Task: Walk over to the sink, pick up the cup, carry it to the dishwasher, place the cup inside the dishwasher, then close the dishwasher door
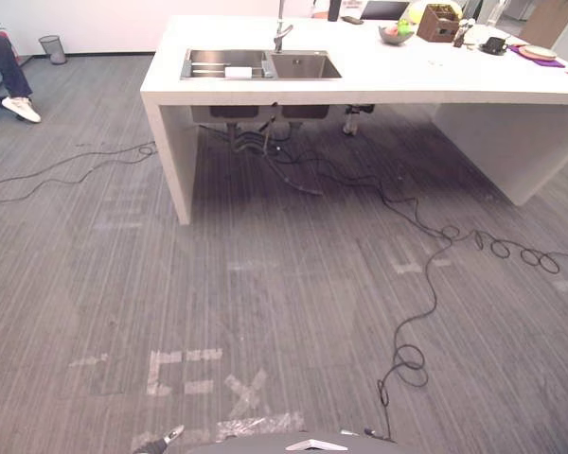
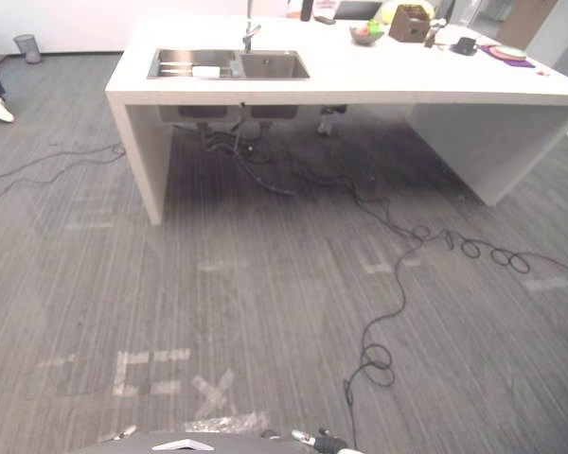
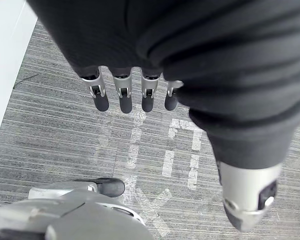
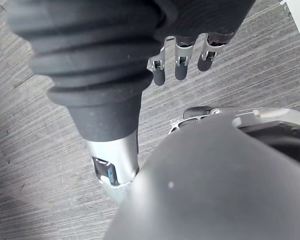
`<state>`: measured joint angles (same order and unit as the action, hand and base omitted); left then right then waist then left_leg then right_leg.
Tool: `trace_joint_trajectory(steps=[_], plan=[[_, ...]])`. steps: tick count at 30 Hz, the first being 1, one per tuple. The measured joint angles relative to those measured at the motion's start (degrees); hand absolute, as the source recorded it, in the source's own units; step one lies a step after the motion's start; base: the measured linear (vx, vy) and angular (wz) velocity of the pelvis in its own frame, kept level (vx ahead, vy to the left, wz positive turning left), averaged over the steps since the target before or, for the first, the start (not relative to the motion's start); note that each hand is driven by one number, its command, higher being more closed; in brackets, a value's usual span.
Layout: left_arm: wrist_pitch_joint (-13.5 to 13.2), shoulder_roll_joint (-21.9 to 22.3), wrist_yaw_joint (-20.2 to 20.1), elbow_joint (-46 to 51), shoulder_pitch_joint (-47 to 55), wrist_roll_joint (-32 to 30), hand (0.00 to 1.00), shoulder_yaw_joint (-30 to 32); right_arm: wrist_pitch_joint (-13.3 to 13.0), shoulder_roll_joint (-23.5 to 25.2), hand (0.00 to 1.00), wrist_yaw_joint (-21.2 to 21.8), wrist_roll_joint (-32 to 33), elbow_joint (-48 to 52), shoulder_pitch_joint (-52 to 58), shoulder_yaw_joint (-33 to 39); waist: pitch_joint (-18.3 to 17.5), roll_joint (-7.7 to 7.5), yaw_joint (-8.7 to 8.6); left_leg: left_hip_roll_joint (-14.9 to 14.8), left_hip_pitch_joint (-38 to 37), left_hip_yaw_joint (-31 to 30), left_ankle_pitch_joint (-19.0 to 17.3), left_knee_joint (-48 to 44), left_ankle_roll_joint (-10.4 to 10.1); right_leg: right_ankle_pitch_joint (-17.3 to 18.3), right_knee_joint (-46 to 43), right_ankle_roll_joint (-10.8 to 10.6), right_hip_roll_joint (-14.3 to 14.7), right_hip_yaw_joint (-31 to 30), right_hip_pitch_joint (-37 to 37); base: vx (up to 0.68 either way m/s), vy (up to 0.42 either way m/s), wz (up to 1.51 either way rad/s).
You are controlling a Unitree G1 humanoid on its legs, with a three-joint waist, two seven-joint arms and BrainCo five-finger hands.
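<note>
**Operator:** Where are my robot hands right now?

**Spotter:** Your left robot hand (image 3: 125, 97) is hanging at your side, fingers straight and relaxed, gripping nothing. Below it are the tape marks (image 1: 185, 371) on the floor (image 1: 265, 284). Your right robot hand (image 4: 181, 67) is hanging the same way, fingers loose and empty.

**Operator:** And the cup?

**Spotter:** I'm not making out a cup for certain. A small white thing (image 1: 238, 72) is lying in the left basin of the sink (image 1: 305, 66), near the faucet (image 1: 281, 36), but it's too small to tell what it is. The sink is sitting in the left end of the white desk (image 1: 407, 83), well apart from you across the carpeted floor.

**Operator:** So which step am I on?

**Spotter:** I'm judging you're standing at the very first one, the walk to the sink. Nothing is being held or carried.

**Operator:** What is the next move asking of me?

**Spotter:** You're looking at a walk ahead and slightly left, stopping at the desk's edge in front of the basins, close enough for a robot hand to reach over the rim. The person (image 1: 9, 80) sitting at the far left is well clear of that line. Up close, you're confirming which thing is the cup before lifting either robot hand.
</note>
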<state>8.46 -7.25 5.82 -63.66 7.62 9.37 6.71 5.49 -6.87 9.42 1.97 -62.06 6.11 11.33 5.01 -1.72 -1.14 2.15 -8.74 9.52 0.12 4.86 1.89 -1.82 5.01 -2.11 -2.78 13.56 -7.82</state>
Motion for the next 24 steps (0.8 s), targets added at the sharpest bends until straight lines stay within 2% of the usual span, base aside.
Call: trace_joint_trajectory(steps=[9,19,22,23,24], plan=[[-0.17,0.02,-0.05,0.0,-0.02,0.09,0.0,-0.02,-0.12,0.01,0.0,-0.02,0.0,0.01,0.01,-0.03,0.07,-0.07,-0.07,0.27,0.12,-0.45,0.0,0.02,0.0,0.16,0.0,-0.22,-0.2,0.23,-0.04,-0.03,-0.009,0.02],[0.29,-0.28,-0.45,0.01,0.46,6.27,0.0,-0.11,-0.06,0.18,0.0,-0.06,0.14,0.0,0.03,0.02,0.25,-0.41,0.06,1.01,0.62,-2.22,0.38,0.02,0.64,0.5,-0.38,-0.74,-0.92,1.6,-0.3,-0.01,-0.002,0.1],[0.51,-0.5,-1.32,0.07,0.54,6.25,0.0,-0.32,-0.04,0.32,0.0,-0.05,1.15,0.48,-0.11,0.32,1.2,-0.76,-0.43,1.51,0.23,-3.54,-0.99,0.0,1.3,6.47,-10.4,-2.09,-3.08,3.19,2.62,-0.01,0.02,0.23],[0.42,-0.7,-1.63,0.19,0.56,6.31,0.0,-0.58,0.0,0.4,0.0,-0.03,1.26,0.48,-0.06,0.28,1.68,-0.69,-0.24,2.15,-0.47,-3.76,-1.42,0.01,1.79,9.48,-18.44,-4.25,-4.98,3.01,5.32,0.03,0.065,0.14],[0.14,-0.67,-1.6,0.41,0.37,6.29,0.0,-0.69,-0.05,0.19,0.0,0.06,1.52,0.77,-0.33,0.22,2.23,-0.99,0.18,2.41,-1.2,-3.68,-1.66,0.0,2.2,11.12,-28.7,-3.62,-6.76,2.55,9.49,0.05,0.068,0.09]])
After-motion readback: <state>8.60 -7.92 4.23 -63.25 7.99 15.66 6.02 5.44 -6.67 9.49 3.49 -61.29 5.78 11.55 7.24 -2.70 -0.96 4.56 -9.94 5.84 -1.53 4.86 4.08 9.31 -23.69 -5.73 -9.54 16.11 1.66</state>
